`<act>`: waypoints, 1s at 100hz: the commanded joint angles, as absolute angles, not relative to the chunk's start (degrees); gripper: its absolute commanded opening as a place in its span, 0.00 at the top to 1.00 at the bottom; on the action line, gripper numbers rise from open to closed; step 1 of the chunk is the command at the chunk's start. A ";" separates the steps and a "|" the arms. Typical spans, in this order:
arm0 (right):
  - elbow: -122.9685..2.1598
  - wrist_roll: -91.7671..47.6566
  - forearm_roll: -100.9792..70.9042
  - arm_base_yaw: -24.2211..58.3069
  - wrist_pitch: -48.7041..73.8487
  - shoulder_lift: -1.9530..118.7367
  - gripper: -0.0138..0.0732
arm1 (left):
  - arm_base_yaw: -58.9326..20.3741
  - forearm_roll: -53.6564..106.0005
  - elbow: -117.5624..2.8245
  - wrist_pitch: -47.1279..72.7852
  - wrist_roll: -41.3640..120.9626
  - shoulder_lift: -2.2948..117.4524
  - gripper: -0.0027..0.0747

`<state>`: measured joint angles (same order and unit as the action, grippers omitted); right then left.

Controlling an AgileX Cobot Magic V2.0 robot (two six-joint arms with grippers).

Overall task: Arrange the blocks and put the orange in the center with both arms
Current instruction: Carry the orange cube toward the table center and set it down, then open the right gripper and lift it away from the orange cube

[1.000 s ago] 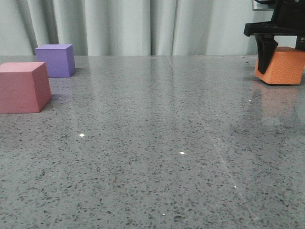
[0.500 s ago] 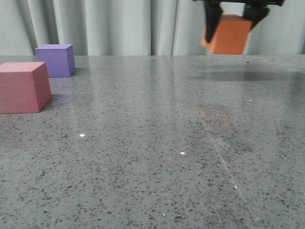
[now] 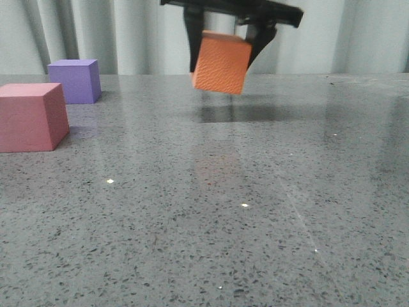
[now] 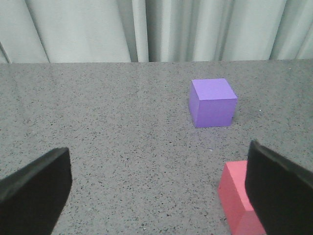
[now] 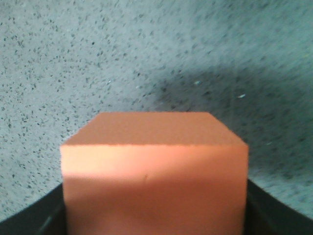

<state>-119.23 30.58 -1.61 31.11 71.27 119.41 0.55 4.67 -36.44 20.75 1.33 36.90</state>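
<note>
My right gripper (image 3: 225, 48) is shut on the orange cube (image 3: 221, 62) and holds it in the air above the middle of the far table. The orange cube fills the right wrist view (image 5: 154, 171) between the black fingers (image 5: 34, 220). The pink-red cube (image 3: 30, 117) sits at the left edge of the front view, the purple cube (image 3: 76, 80) just behind it. My left gripper (image 4: 159, 191) is open and empty, out of the front view. In the left wrist view the purple cube (image 4: 212, 102) lies ahead and the pink-red cube (image 4: 237, 196) sits by one finger (image 4: 281, 191).
The grey speckled table (image 3: 204, 211) runs to a pale curtain (image 3: 147, 35) at the back. The held cube's shadow (image 3: 255, 114) lies on the table under it.
My right gripper lifted the orange cube off the table at the far right and carried it left to above the middle. The pink-red and purple cubes have not moved.
</note>
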 commanded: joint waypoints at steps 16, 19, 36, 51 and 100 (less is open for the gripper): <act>-121.07 33.74 0.00 31.26 75.47 118.21 0.71 | 0.55 5.23 -38.42 16.36 1.07 37.36 0.07; -121.02 33.74 0.00 31.26 76.09 118.35 0.71 | 0.55 5.23 -38.42 16.36 1.07 37.36 0.07; -120.91 33.69 0.00 31.26 76.06 118.47 0.66 | 0.55 5.23 -38.42 16.36 1.07 37.36 0.07; -120.91 33.69 0.00 31.26 76.04 118.47 0.45 | 0.55 5.23 -38.42 16.36 1.07 37.36 0.07; -121.13 33.27 0.00 31.26 76.04 118.18 0.16 | 0.55 5.23 -38.42 16.36 1.07 37.36 0.07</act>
<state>-119.23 33.80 0.00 31.47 71.27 122.19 0.55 4.67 -36.44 20.75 1.33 36.90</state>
